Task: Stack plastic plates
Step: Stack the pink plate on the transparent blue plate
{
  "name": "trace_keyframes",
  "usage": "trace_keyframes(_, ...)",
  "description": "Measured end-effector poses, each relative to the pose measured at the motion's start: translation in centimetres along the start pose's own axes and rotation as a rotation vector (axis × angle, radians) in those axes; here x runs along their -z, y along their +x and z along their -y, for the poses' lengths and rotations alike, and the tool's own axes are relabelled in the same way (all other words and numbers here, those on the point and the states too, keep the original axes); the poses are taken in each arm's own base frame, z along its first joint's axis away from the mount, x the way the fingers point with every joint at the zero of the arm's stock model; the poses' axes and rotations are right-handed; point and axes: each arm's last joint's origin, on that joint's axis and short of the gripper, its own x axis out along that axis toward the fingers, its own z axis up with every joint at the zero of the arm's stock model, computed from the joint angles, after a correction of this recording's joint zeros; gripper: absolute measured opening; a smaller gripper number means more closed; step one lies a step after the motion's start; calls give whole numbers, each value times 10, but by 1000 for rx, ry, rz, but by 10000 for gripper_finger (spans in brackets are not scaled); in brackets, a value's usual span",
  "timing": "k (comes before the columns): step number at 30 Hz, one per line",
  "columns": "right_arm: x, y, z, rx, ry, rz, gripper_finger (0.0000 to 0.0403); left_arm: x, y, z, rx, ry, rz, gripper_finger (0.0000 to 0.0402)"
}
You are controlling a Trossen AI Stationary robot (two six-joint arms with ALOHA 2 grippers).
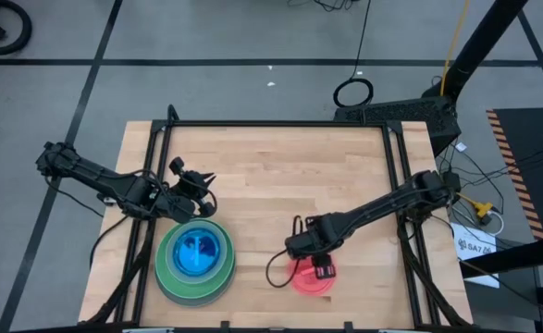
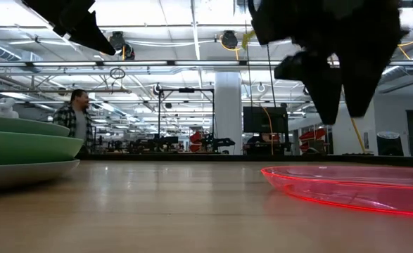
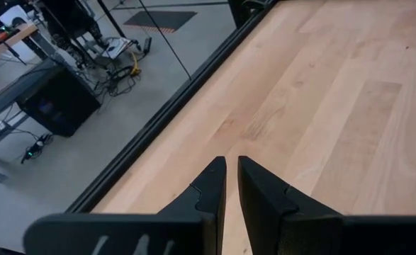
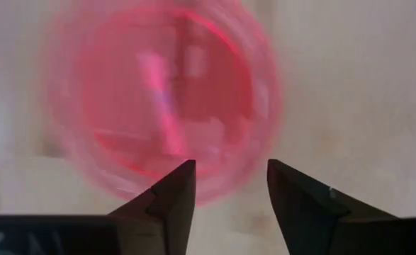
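A stack of plastic plates [image 1: 195, 259] stands near the table's front left: a large grey one at the bottom, green ones above it, and blue and teal ones in the middle. Its edge also shows in the low view [image 2: 23, 149]. A translucent pink plate [image 1: 306, 282] lies flat on the table at the front middle. Whether it is one plate or two, I cannot tell. My right gripper [image 4: 230, 164] is open and hangs above the pink plate [image 4: 158, 99], clear of it in the low view [image 2: 343, 105]. My left gripper [image 3: 232, 161] is shut and empty, just beyond the stack's far edge [image 1: 204, 180].
A black frame rail [image 1: 271, 123] runs along the table's far edge, and another [image 1: 151, 185] runs down its left side. The bare wood [image 1: 280, 185] spreads over the table's middle and far part. A person [image 2: 76, 116] stands in the room beyond the table.
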Motion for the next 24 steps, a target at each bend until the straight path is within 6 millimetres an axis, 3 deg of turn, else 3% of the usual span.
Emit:
trace_keyframes(4, 17, 12, 9, 89, -28, 43, 165, 0, 0, 0, 1, 0, 0, 47)
trace_keyframes(11, 60, 16, 25, 82, -14, 306, 165, 0, 0, 0, 2, -2, 0, 47)
trace_keyframes(17, 96, 35, 33, 25, 83, 473, 165, 0, 0, 0, 2, -7, 1, 47)
trace_keyframes(20, 105, 45, 36, 8, 117, 502, 165, 0, 0, 0, 3, -10, 2, 47)
trace_keyframes(24, 103, 50, 34, -78, 125, 585, 165, -1, 0, 0, 3, -14, 3, 47)
